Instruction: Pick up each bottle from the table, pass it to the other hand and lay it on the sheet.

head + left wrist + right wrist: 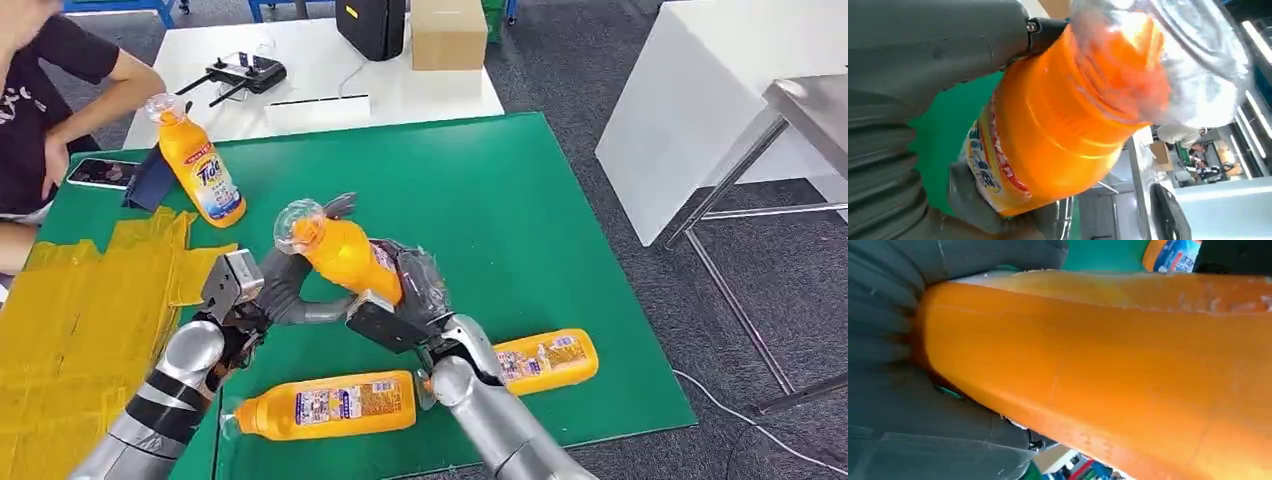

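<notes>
From the head view we see an orange bottle (345,255) lifted above the green table (500,200), tilted with its clear cap up and toward the left. Our right hand (405,300) is wrapped around its lower body, gripping it. Our left hand (275,290) reaches in from the other side, its fingers spread open around the bottle's neck and shoulder; they have not closed on it yet. A standing bottle (200,165) with a blue and white label is upright near the table's far left edge, just beyond the yellow sheet (80,300) (crumpled, spread over the left side). Two more bottles lie flat on the near part of the table: the left lying bottle (325,405) between our forearms, and the right lying bottle (545,360) partly behind our right arm. A person's arm (130,75) shows at the far left, with a phone (100,172) on the table beside it.

In the left wrist view the held bottle (1063,115) sits close against our left hand (923,60), grey thumb along its shoulder, clear cap blurred; contact looks likely, though not yet a firm hold.

In the right wrist view our right hand (908,405) clasps the bottle's orange body (1098,375), with fingers above and below it.
</notes>
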### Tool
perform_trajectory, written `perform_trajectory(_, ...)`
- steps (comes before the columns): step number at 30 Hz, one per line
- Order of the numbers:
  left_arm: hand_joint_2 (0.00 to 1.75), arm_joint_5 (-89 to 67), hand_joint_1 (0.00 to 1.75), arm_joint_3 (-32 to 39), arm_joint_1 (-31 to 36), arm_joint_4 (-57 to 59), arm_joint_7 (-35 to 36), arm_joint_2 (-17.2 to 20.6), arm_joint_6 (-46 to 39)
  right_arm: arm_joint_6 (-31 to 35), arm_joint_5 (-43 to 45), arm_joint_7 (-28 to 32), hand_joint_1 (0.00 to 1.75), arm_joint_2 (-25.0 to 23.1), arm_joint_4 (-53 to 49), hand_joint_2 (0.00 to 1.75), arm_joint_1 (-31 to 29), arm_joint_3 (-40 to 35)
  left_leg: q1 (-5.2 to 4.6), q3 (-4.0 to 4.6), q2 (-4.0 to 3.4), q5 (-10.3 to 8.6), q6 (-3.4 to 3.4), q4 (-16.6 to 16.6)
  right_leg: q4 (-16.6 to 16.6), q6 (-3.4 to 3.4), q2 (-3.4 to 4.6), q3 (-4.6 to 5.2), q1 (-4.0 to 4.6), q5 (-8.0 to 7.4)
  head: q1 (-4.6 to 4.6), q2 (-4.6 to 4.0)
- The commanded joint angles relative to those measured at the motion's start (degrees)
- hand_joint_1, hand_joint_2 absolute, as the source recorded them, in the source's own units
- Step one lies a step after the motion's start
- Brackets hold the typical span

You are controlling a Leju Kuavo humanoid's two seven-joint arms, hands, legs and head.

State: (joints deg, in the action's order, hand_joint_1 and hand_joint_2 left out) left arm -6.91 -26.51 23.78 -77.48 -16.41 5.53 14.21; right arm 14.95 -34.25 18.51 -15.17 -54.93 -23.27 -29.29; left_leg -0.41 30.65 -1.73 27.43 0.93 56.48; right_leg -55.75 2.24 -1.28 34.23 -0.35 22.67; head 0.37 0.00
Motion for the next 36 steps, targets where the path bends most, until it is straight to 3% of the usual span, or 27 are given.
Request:
perform_trajectory(1,1.75,0.9,0.0,-2.8,3.1,4.6,0.2,-1.2,0.7,-0.4,-1.0,0.2,1.64,-0.2,6.3,1.75,-3.5,-5.5,0.05,-0.06,0.1,0.01,-0.04,0.0,0.0,-0.01,0.05,-0.09,0.02,0.0,0.0,0.0)
perform_trajectory(14,1.75,6.8,0.0,-2.1,3.2,6.4,1.3,-2.1,2.0,1.5,-1.8,-0.4,1.64,-0.9,7.9,1.75,-2.8,-12.3,0.06,-0.09,0.16,0.02,-0.04,0.0,0.0,-0.01,0.01,-0.11,0.05,0.03,0.0,0.02)
perform_trajectory(15,1.75,6.8,0.19,-2.1,3.1,6.4,1.3,-2.2,1.9,1.6,-1.6,-0.4,1.62,-0.9,7.9,1.75,-2.8,-12.4,0.1,-0.13,0.2,0.04,-0.06,0.0,0.0,-0.02,0.02,-0.17,0.09,0.04,0.04,0.0)
perform_trajectory(16,1.75,6.9,0.99,-2.2,3.0,6.4,1.3,-2.2,1.8,1.6,-1.5,-0.4,1.62,-0.9,7.9,1.75,-2.8,-12.4,0.09,-0.11,0.18,0.03,-0.06,0.0,0.0,-0.02,0.0,-0.15,0.07,0.04,0.0,0.02)
perform_trajectory(17,1.75,6.9,1.68,-2.2,2.9,6.5,1.3,-2.2,1.9,1.7,-1.4,-0.5,1.62,-0.9,7.8,1.75,-2.8,-12.4,0.13,-0.16,0.24,0.06,-0.08,0.0,0.0,-0.03,0.01,-0.23,0.11,0.06,0.02,0.0)
perform_trajectory(18,1.75,7.0,1.75,-2.2,2.8,6.6,1.3,-2.2,1.8,1.8,-1.2,-0.5,1.64,-0.8,7.6,1.75,-2.8,-12.3,0.17,-0.26,0.33,0.11,-0.11,0.1,0.0,-0.05,0.02,-0.34,0.14,0.12,0.02,0.0)
perform_trajectory(36,1.75,7.5,1.75,-2.0,2.0,6.0,1.0,-1.9,1.6,3.3,0.7,-0.3,1.73,0.1,5.8,1.75,-2.4,-10.5,0.1,-0.16,0.27,0.05,-0.07,0.0,0.0,-0.03,-0.03,-0.22,0.08,0.07,0.02,0.0)
